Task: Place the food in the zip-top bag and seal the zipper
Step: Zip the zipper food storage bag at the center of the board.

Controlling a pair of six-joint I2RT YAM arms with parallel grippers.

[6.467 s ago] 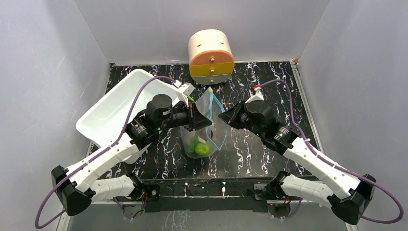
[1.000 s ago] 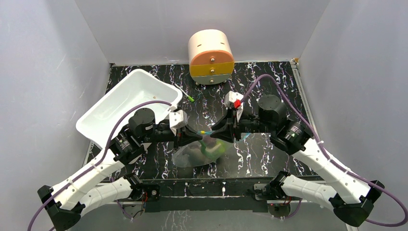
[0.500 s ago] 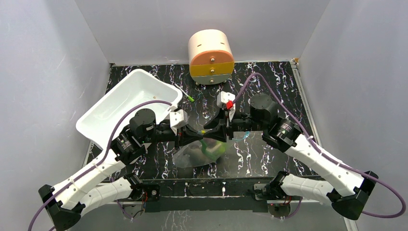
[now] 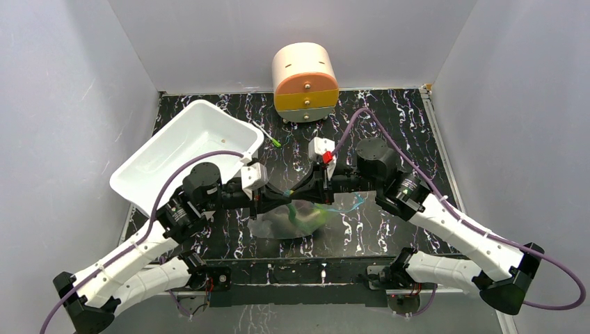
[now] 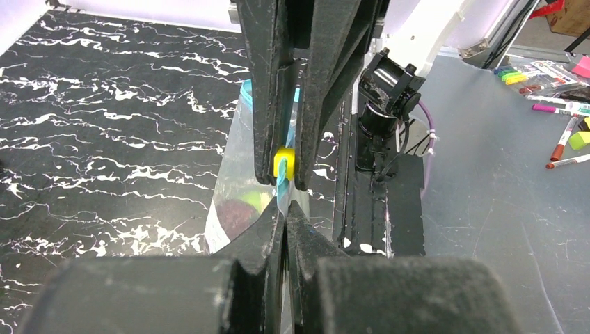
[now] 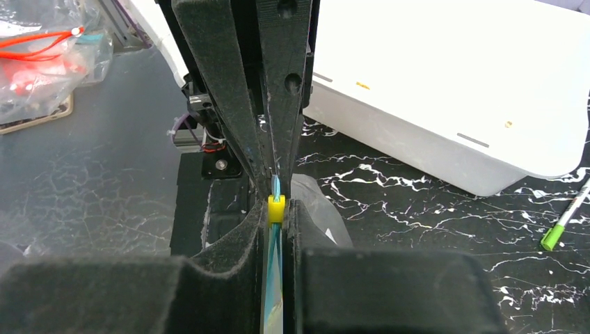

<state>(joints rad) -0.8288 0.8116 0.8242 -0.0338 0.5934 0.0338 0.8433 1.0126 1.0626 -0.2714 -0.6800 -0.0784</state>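
Observation:
The clear zip-top bag [image 4: 278,226] hangs low between both arms, its body resting on the table. Inside it I see a lime-green round fruit [image 4: 313,214] and a dark purple ball [image 5: 235,217]; the other food is hidden by crinkled plastic. My left gripper [image 5: 285,209] is shut on the teal zipper [image 5: 282,186] at the bag's mouth. Facing it tip to tip, my right gripper [image 6: 276,214] is shut on the zipper's small yellow tab [image 6: 276,204]. In the top view the left gripper [image 4: 278,199] and right gripper [image 4: 298,192] almost touch. A loose stretch of teal strip [image 4: 351,204] trails right.
A white tub [image 4: 188,156] stands at the back left, close to my left arm. A thin pen with a green tip [image 4: 271,139] lies beside it. A round cream, orange and yellow drawer unit [image 4: 306,82] sits at the back centre.

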